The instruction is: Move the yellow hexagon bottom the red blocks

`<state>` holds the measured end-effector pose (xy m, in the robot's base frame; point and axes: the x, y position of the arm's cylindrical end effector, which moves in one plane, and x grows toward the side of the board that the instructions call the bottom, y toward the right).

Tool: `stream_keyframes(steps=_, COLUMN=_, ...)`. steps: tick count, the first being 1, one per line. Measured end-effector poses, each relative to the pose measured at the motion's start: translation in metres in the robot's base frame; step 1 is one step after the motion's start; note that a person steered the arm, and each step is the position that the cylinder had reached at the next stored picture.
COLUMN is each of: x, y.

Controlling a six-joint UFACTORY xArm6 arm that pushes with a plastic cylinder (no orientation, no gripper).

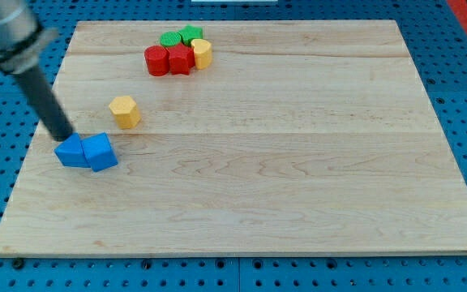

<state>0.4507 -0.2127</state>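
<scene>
No pincer here, only my tip [64, 136], touching the two blue blocks [87, 152] at their eleven o'clock. No legible writing. Yellow hexagon [125, 111] at one o'clock from the blue pair, well apart from two red blocks [169, 60]. Farther: one yellow block [202, 53], two green blocks [180, 37].

Two blue blocks [87, 152] touching, near desk [298, 178] left edge. Two green blocks [180, 37] touching at view's top. Second yellow block [202, 53] just below the right green one.
</scene>
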Motion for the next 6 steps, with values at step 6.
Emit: stream_keyframes(steps=6, x=-0.087, y=0.093)
